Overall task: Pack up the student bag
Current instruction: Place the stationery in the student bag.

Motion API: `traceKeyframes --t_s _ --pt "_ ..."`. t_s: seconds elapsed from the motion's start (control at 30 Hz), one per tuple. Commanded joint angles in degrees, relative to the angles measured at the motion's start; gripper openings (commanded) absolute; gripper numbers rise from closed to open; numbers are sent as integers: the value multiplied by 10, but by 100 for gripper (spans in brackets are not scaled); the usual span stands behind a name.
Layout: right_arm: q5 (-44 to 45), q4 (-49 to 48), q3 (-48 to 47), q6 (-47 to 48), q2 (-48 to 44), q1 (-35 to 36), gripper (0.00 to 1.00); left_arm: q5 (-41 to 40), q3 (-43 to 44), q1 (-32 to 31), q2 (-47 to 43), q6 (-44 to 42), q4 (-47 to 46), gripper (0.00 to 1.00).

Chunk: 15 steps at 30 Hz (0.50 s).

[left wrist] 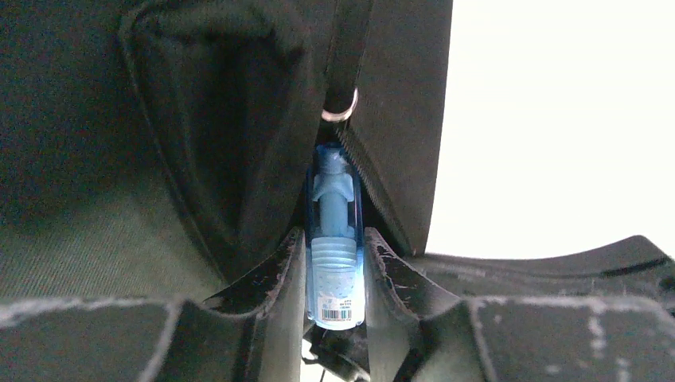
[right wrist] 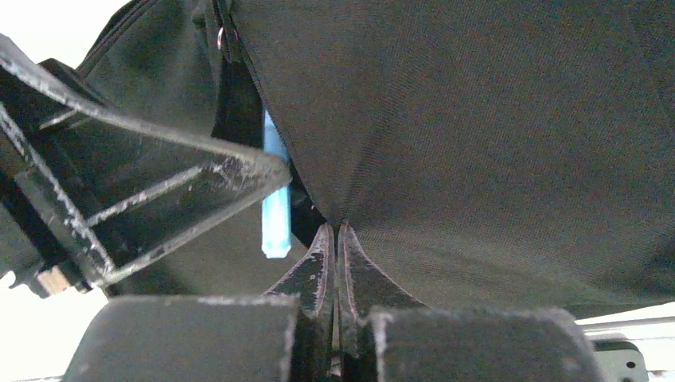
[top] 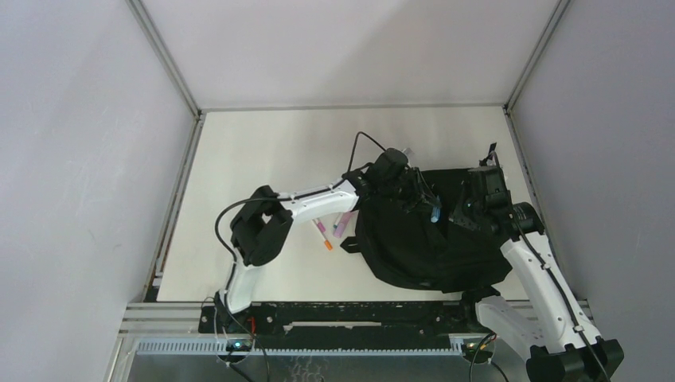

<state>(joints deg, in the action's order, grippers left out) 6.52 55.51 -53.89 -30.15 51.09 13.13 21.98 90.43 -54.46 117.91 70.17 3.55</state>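
The student bag (top: 422, 247) is a large black fabric backpack lying at the table's right, and black fabric fills both wrist views. My left gripper (top: 426, 205) is over its top, shut on a blue translucent marker (left wrist: 334, 263). The marker points into a narrow gap between fabric folds (left wrist: 239, 159), below a small metal zip ring (left wrist: 341, 111). My right gripper (right wrist: 337, 235) is shut, its tips pinching a fold of the bag's fabric (right wrist: 477, 143). From that side the blue marker (right wrist: 275, 207) hangs just left of the pinch, beside the left gripper's finger (right wrist: 159, 191).
A few loose pens lie on the table left of the bag, among them an orange-tipped one (top: 322, 235) and a pink one (top: 341, 226). A bag strap (top: 350, 245) sticks out toward them. Grey walls enclose the table, and a metal rail (top: 358, 318) runs along the near edge.
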Motion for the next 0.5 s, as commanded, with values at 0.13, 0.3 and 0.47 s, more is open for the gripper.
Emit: traceKeyframes --t_s 0.13,0.3,0.47 --pt "-15 -20 -17 1 -7 -1 0 -3 91 -7 44 19 -2 42" --pt "-9 -18 -17 1 -2 -1 0 11 58 -12 1 -25 -1 58" --pt "-10 -25 -13 0 5 -1 0 32 10 -17 -64 -87 7 56"
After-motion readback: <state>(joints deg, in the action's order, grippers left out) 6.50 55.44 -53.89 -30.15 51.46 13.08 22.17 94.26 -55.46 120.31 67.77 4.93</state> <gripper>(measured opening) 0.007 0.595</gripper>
